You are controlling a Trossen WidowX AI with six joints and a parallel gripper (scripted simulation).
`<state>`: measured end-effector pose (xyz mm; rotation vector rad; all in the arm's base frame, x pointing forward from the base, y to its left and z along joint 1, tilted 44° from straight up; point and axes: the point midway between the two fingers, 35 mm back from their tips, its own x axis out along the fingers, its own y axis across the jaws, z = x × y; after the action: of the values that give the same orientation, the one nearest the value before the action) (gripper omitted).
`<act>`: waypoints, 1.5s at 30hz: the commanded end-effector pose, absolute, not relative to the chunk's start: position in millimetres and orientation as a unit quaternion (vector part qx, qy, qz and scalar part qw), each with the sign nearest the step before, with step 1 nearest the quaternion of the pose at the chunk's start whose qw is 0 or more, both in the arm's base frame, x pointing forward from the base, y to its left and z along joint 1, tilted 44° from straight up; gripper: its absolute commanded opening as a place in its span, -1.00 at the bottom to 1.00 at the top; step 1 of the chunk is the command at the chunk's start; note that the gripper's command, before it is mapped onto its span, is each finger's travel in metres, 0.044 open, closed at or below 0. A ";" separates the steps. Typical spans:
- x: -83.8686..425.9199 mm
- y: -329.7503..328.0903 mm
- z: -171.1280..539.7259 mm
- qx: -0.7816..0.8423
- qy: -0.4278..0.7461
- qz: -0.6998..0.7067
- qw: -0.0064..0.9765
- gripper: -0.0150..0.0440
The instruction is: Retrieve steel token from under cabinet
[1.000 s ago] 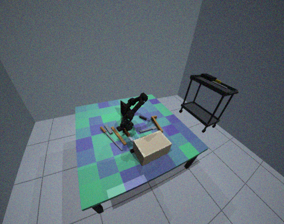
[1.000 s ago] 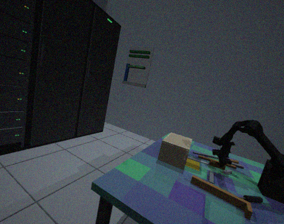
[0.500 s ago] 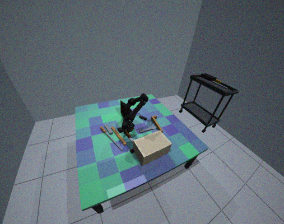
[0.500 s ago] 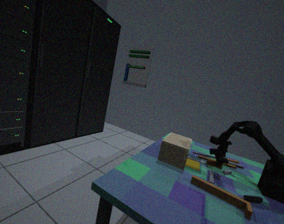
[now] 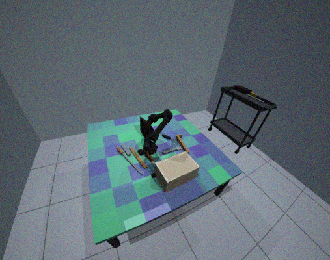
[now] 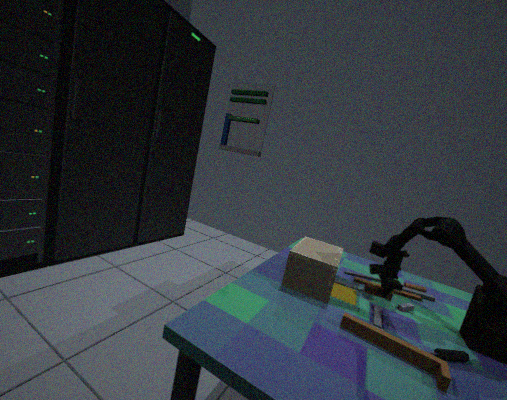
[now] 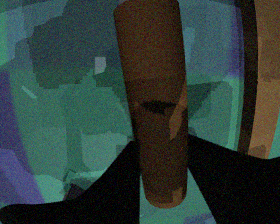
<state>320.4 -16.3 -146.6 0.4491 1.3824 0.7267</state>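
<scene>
Gripping a brown cylindrical handle (image 5: 150,157) (image 7: 158,100), the gripper (image 5: 148,151) (image 6: 388,284) (image 7: 157,141) has its fingers closed on it, on the arm's side of the cabinet (image 5: 177,167) (image 6: 311,272) and apart from its walls. Token: can't make it out in any view, so its spot relative to the gripper can't be told; the cabinet it should be under is ahead of the gripper.

Right by the cabinet: yellow patch (image 6: 345,294) at its base, small black thing (image 5: 153,175) at one corner. Near the cabinet, arm side: grey flat bar (image 5: 171,151) (image 6: 377,316), orange L-shaped bar (image 5: 183,144) (image 6: 394,343). Farther out from it: orange strip (image 5: 137,158), long rod with an orange handle (image 5: 131,163), black handle (image 5: 166,137) (image 6: 451,355). All on the patchwork table (image 5: 102,224) (image 6: 237,337).

Well apart from the cabinet, off the table: black cart (image 5: 248,98), dark server racks (image 6: 107,125), wall panel (image 6: 244,135).
</scene>
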 end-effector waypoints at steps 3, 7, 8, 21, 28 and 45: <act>329.2 -15.6 -145.3 0.200 0.617 0.324 0.688 -0.49; 334.0 -14.9 -144.5 0.200 0.617 0.324 0.689 -0.49; 335.3 -14.8 -144.3 0.200 0.617 0.324 0.689 -0.49; 350.4 -12.7 -141.6 0.200 0.617 0.324 0.689 -0.49; 358.2 -11.7 -140.2 0.200 0.617 0.324 0.689 -0.49; 376.4 -9.2 -136.8 0.200 0.616 0.325 0.689 -0.49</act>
<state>371.9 -9.4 -137.4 0.4480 1.3795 0.7282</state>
